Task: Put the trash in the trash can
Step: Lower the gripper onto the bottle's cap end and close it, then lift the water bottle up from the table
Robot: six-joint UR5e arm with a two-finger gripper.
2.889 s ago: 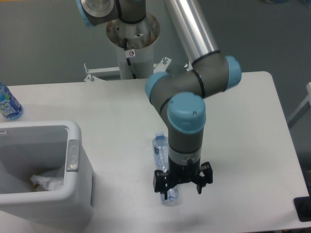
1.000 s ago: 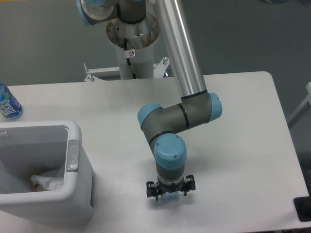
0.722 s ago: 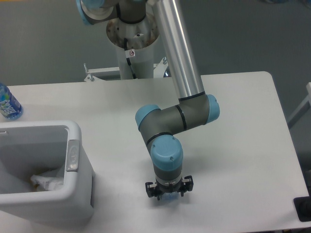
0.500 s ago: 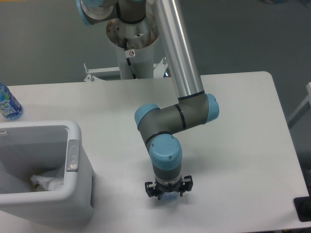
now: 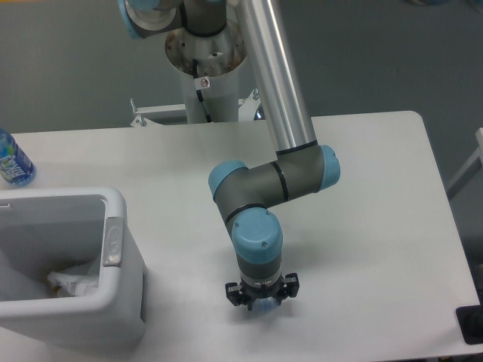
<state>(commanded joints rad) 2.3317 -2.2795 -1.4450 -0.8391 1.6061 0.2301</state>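
The arm reaches straight down near the table's front edge, and my gripper (image 5: 262,299) sits low on the table under the blue wrist. A small bluish piece of the clear plastic bottle (image 5: 262,306) shows between the black finger links; the wrist hides the rest of it. How the fingertips stand is hidden from this camera. The crumpled white wrapper (image 5: 72,283) lies inside the white trash can (image 5: 115,207) at the front left, which has a grey patch on its right rim.
A deeper-blue labelled bottle (image 5: 13,161) stands at the table's far left edge. The robot's base column (image 5: 205,72) rises behind the table's back edge. A dark object (image 5: 472,324) sits at the front right corner.
Since the earliest frame the arm has dropped down over the bottle, which now is almost covered. Over the last second the wrist shifted slightly left and then stayed still.
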